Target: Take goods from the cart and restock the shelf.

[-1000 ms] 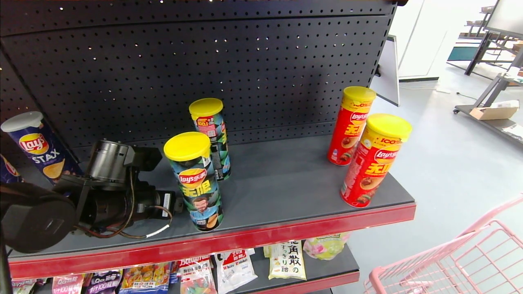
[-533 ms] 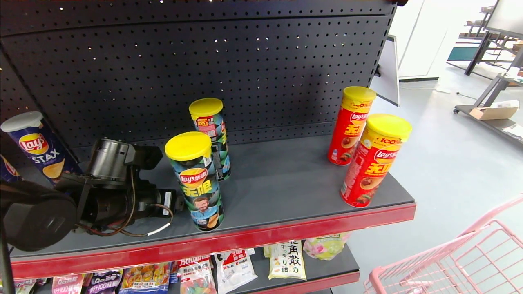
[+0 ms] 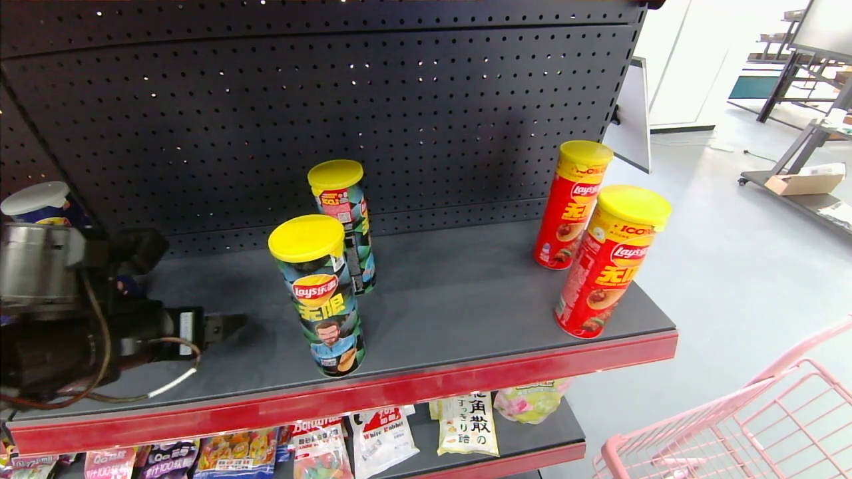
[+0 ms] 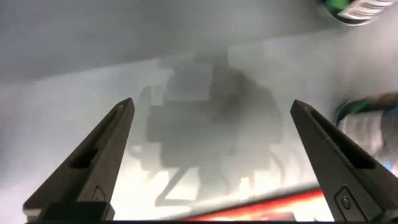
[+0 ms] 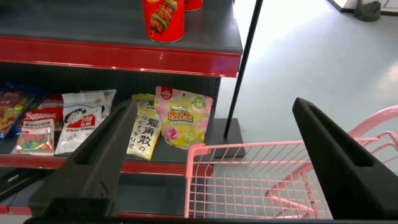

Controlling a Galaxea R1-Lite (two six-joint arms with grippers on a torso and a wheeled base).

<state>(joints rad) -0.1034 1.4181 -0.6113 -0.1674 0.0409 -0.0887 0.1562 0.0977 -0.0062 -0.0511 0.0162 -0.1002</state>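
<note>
Head view: shelf (image 3: 466, 313) holds two teal cans (image 3: 323, 299) and two red cans (image 3: 602, 266).

On the shelf (image 3: 459, 303), front can (image 3: 321, 296) stands before rear can (image 3: 344, 219).

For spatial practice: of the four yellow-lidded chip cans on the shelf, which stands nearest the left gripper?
The front teal can, at the red edge; the rear teal can and red cans stand farther.

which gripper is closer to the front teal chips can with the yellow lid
Left. The left gripper sits open over the shelf board beside the front teal chips can, not touching it. The right gripper is off the shelf, down by the pink cart.
</note>
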